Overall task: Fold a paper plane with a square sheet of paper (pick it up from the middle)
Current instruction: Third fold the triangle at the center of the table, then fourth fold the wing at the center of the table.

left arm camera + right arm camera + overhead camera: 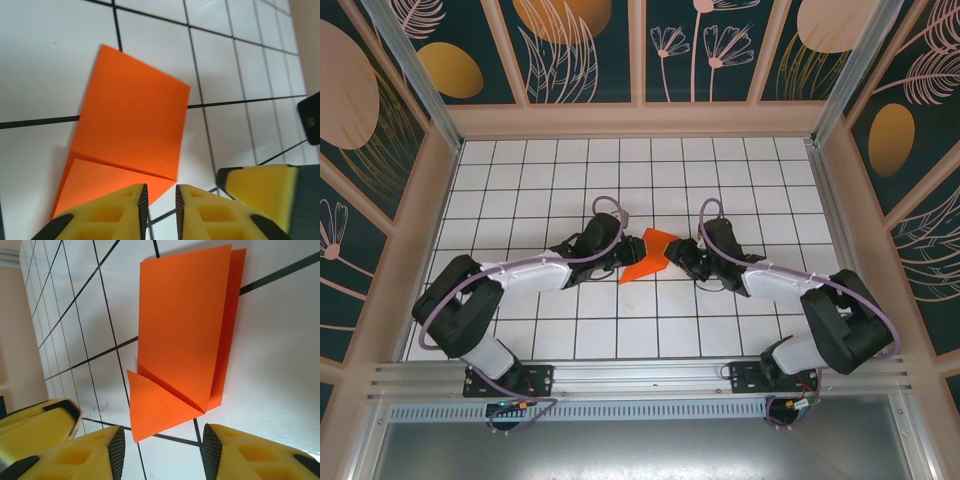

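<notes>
The square sheet of paper is bright orange-red and lies folded on the white grid table between my two grippers. In the right wrist view the sheet is doubled over lengthwise, with a triangular flap creased at its near end. My right gripper stands open just short of that flap, with bare table between its fingers. In the left wrist view the sheet lies flat ahead. My left gripper is narrowly open at the paper's near corner, with nothing between its pads.
The right gripper's yellow finger shows close beside the left one, and the left gripper's finger shows beside the right one. Wooden walls ring the table. Free tiles lie behind and in front of the paper.
</notes>
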`<action>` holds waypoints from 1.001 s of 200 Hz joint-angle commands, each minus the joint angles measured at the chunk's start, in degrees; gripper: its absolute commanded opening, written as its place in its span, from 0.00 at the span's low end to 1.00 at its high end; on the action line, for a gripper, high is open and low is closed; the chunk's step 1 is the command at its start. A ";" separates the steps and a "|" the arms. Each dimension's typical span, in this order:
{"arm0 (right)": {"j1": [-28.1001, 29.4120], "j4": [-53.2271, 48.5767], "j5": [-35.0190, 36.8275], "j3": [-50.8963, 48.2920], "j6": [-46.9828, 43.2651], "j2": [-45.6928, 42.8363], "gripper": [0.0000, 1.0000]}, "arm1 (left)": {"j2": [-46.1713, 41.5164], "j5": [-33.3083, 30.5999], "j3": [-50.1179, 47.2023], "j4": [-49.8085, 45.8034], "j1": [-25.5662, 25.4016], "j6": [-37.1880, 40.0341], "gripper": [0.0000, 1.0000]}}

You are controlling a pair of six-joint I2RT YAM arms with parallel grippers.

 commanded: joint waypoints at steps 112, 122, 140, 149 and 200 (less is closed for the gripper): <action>-0.24 8.16 -6.27 1.21 3.54 10.57 0.46 | 2.19 -6.59 1.97 -5.14 0.09 0.45 0.35; -0.17 8.98 -6.88 1.30 3.50 10.94 0.44 | 2.00 -7.14 1.99 -5.38 0.08 0.29 0.36; -0.22 11.02 -7.94 1.17 3.55 11.31 0.41 | 1.57 -8.35 1.94 -5.92 0.09 -0.08 0.39; -0.22 11.73 -8.32 1.25 3.67 11.48 0.40 | 1.23 -8.89 1.90 -6.18 0.14 -0.26 0.41; -0.21 17.25 -10.68 1.43 4.50 13.91 0.33 | -1.45 -11.92 0.91 -8.33 1.14 -1.19 0.63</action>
